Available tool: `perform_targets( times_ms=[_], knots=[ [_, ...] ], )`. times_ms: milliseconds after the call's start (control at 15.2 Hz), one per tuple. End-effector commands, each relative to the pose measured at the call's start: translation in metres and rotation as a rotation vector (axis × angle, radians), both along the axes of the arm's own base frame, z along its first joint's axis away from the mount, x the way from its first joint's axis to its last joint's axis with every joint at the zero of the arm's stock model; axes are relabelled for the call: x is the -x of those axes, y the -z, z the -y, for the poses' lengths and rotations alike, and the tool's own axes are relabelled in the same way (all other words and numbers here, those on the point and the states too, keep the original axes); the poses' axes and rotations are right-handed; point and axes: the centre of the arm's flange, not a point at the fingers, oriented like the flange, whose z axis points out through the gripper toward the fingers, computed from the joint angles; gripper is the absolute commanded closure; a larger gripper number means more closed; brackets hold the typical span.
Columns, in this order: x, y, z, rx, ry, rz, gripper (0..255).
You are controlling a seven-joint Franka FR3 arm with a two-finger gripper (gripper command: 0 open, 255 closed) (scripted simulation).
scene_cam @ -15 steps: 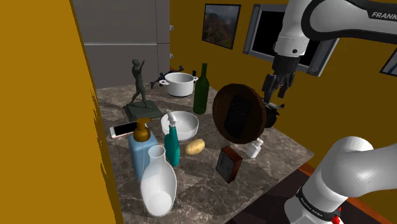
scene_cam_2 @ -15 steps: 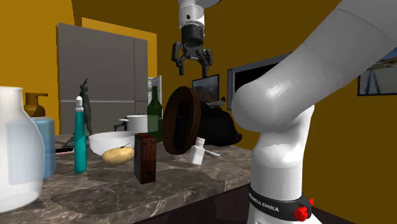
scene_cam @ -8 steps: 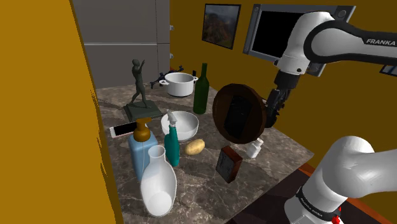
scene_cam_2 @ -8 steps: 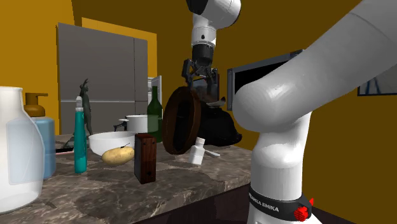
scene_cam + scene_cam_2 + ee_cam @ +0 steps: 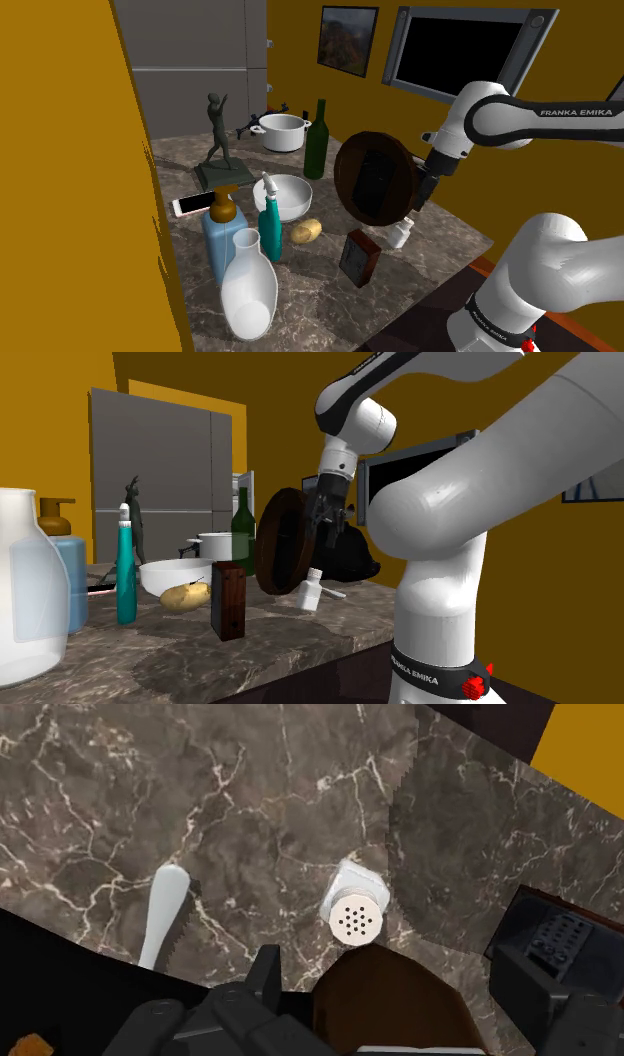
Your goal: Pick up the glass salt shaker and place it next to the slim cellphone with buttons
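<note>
The salt shaker [image 5: 401, 234] is a small white bottle with a perforated cap, standing on the marble counter just beside a tilted brown wooden bowl [image 5: 374, 178]. In the wrist view the shaker [image 5: 356, 910] lies a little ahead of the hand, with one black finger [image 5: 265, 972] low beside the bowl's rim [image 5: 390, 999]. My gripper [image 5: 420, 196] hangs open above the shaker, holding nothing, close behind the bowl [image 5: 283, 542]. The gripper [image 5: 325, 530] is well above the shaker [image 5: 311, 590]. A dark brown box with buttons stands near the bowl.
A white spoon-like utensil [image 5: 164, 912] lies beside the shaker. A dark brown box [image 5: 360, 257], potato [image 5: 306, 231], white bowl [image 5: 283, 195], teal spray bottle [image 5: 270, 225], green bottle [image 5: 316, 140], white pot [image 5: 281, 131], statuette [image 5: 219, 135], white vase [image 5: 248, 288] and a pale smartphone [image 5: 192, 203] crowd the counter.
The arm has come down from high over the counter to just behind the wooden bowl, above the shaker. The fingers stayed open. Nothing on the counter moved.
</note>
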Motion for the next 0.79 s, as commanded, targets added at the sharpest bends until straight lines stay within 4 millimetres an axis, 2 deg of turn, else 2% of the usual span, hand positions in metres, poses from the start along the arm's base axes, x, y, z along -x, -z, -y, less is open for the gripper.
perform_targets(
  times_ms=[0,462,726],
  knots=[
    [-0.003,0.026,0.009,-0.04,-0.06,0.025,0],
    [-0.004,0.061,-0.002,-0.04,-0.06,0.025,0],
    [-0.004,0.064,-0.003,-0.04,-0.06,0.025,0]
  ],
)
